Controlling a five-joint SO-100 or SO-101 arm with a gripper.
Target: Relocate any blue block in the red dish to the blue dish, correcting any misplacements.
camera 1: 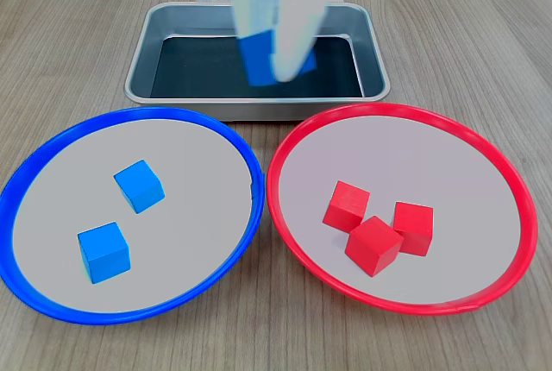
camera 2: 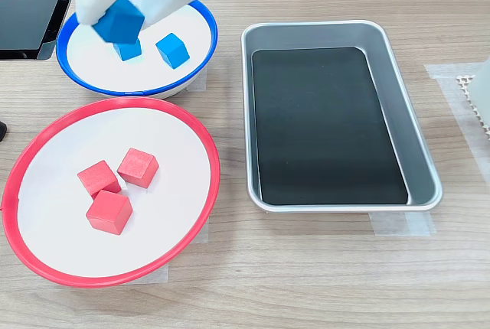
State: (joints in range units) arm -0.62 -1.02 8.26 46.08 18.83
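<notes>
1. our claw [camera 2: 122, 9] is clamped on the blue block [camera 2: 119, 21], holding it in the air; in the first exterior view the same block [camera 1: 259, 58] hangs between the pale blurred fingers [camera 1: 297, 39], seen against the metal tray [camera 1: 164, 30].
2. in the second exterior view the block hangs over the blue dish [camera 2: 200, 60], just above the two blue cubes [camera 2: 172, 50] already lying there.
3. the red dish [camera 2: 200, 214] sits well apart from the claw and holds only three red cubes [camera 2: 109, 212], so we judge nothing is left to pull from it.
4. we judge the block light and rigid, with matte faces that should give decent friction; it sits slightly tilted in the grip.
5. the best hold is across two opposite flat faces, near the middle, not on edges or corners.
6. we'd release low over a bare patch of the dish beneath the claw, since a hard cube may bounce or knock its neighbours.
</notes>
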